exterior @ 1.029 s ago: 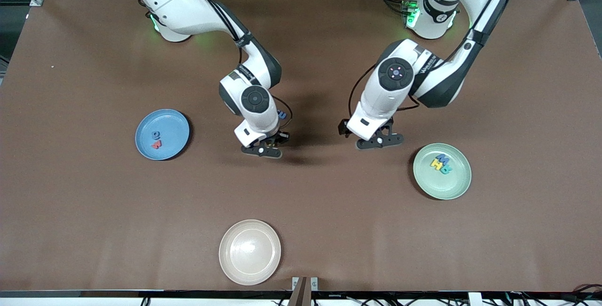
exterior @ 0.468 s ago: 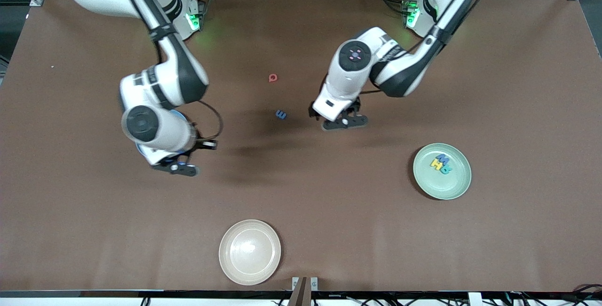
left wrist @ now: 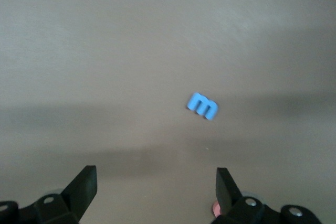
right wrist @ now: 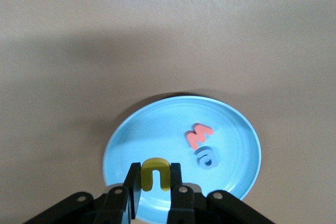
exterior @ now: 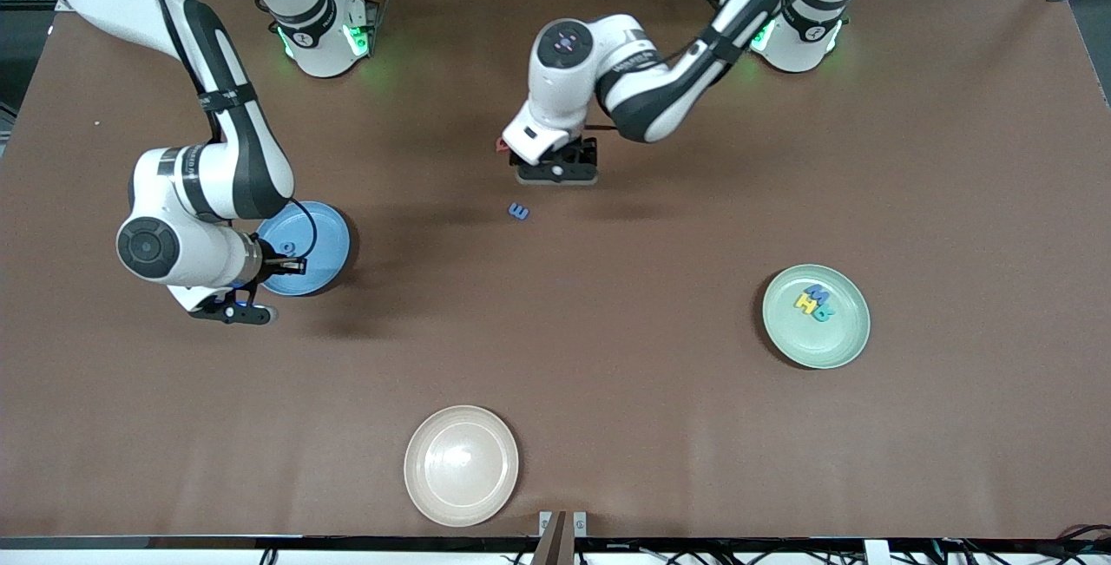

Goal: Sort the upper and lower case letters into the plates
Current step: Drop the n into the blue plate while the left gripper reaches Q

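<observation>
1. While the right gripper (right wrist: 155, 190) pinches a small yellow letter (right wrist: 155, 173) shaped like an n, it hangs over the edge of the blue plate (exterior: 325, 244) that lies toward the right arm's end of the table. If it lets go here, the letter may land on the rim or the cloth, as the grip sits over the rim and not the middle.
2. Two letters already lie in that plate, a red one (right wrist: 198, 135) and a grey-blue a (right wrist: 205, 157); a drop could knock them.
3. A blue m (exterior: 518, 212) lies alone on the table, about seven o'clock of the left gripper (exterior: 555, 173) in the front view.
4. That left gripper stands wide and empty, high up by a red letter (exterior: 502, 145) near the table's middle. Only a sliver of red shows by one finger.
5. The mint plate (exterior: 846, 348) holds three letters: blue M (exterior: 816, 292), yellow H (exterior: 806, 305), teal one (exterior: 824, 313).
6. The cream plate (exterior: 461, 496) lies nearest the camera.
7. Lettering on the arms is too small to read.
</observation>
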